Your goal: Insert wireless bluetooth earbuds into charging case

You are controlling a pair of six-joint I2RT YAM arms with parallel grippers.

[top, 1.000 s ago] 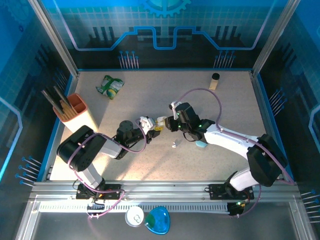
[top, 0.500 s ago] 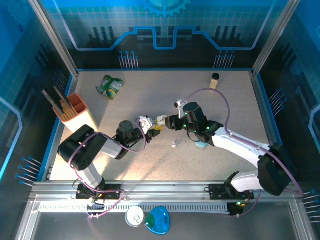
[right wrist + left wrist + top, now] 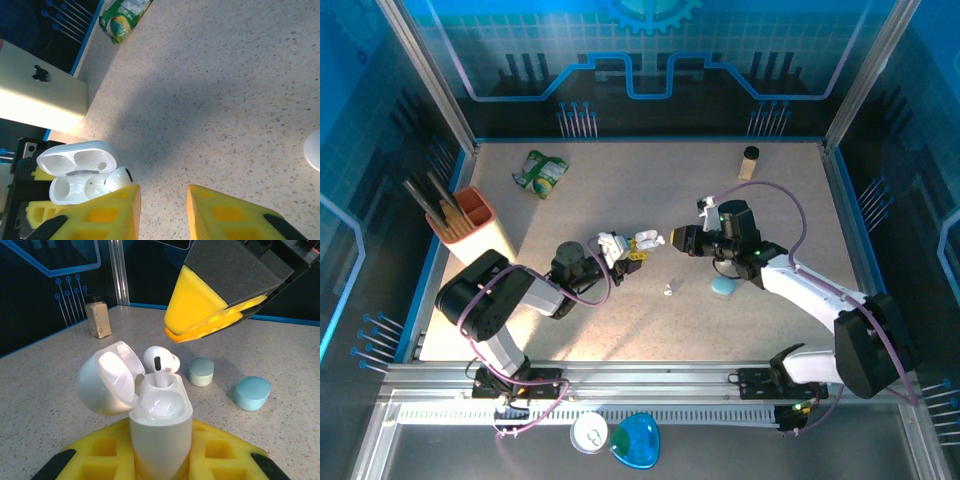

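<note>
1. Two grippers are shown facing each other at mid-table. The left gripper [image 3: 628, 250] is clamped on the white charging case [image 3: 642, 241], whose body is pinched between the yellow pads [image 3: 215, 450].
2. The charging case is held upright, with its lid [image 3: 107, 377] swung open to one side.
3. One white earbud [image 3: 160, 361] is seated in the case. Its stem is sunk into a socket and its rounded head stands above the rim.
4. The right gripper [image 3: 672, 238] is seen just right of the charging case and apart from it. Its fingers [image 3: 112, 212] are parted, with bare table showing between them and nothing held.
5. In the left wrist view, those fingers are seen hanging above the earbud without touching it.
6. A teal pebble-shaped case [image 3: 723, 287] lies on the table [image 3: 780, 200] beneath the right arm. A small pale teal piece [image 3: 201, 371] is seen just beside it in the left wrist view.
7. A tiny white bit [image 3: 668, 291] lies on the table, nearer the arm bases than the two grippers.
8. At the far side, a green snack bag [image 3: 540, 172], an orange holder [image 3: 470, 212] and a small jar [image 3: 750, 160] are shown well apart from the grippers.
</note>
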